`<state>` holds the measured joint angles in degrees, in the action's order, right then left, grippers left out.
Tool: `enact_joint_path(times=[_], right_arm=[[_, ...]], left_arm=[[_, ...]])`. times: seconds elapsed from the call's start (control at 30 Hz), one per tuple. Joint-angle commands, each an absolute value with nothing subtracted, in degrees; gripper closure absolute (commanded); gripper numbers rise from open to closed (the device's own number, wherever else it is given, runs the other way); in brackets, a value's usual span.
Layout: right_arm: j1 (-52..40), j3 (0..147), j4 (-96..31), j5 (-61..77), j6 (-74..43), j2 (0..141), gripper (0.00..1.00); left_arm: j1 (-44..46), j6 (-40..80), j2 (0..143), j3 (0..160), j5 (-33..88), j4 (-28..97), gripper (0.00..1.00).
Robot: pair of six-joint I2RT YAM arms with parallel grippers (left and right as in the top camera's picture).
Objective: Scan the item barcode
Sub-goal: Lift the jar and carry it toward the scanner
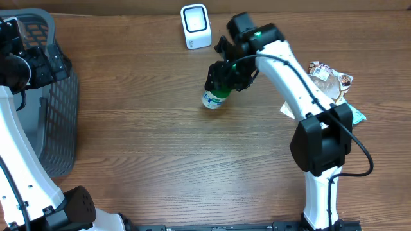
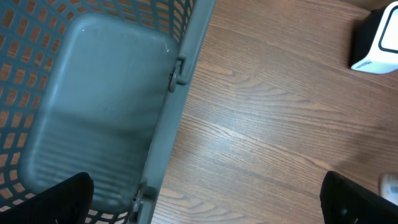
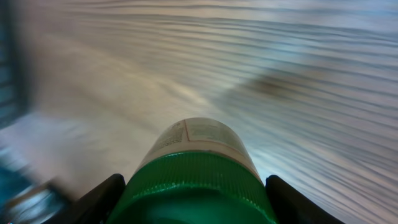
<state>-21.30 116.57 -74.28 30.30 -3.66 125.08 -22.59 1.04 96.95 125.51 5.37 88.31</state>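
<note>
The right gripper [image 1: 223, 78] is clamped on the green cap of the bottle [image 1: 214, 99], low over the table [image 1: 154, 160] near the scanner [image 1: 195, 26]. So high a hold could let it swing or slip, and its barcode (not visible here) may face away. Nothing stands between them; the left gripper [image 2: 205, 208] hangs spread wide over the basket [image 2: 186, 68], and snack packets [image 1: 331, 76] lie well apart.
</note>
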Motion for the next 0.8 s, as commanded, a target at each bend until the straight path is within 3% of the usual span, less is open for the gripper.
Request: enact_joint_path(times=[0.0,0.3,0.77], right_arm=[[-18.5,118.7,-74.7,53.1,6.2,121.1,0.43],[-11.9,118.7,-81.0,75.2,18.7,120.7,0.43],[-10.1,118.7,-84.9,77.1,24.6,117.2,0.39]], left_arm=[[-22.5,0.0,97.2,125.7,5.6,88.2,0.01],[-22.5,0.0,97.2,125.7,5.6,88.2,0.00],[-22.5,0.0,97.2,125.7,5.6,88.2,0.00]])
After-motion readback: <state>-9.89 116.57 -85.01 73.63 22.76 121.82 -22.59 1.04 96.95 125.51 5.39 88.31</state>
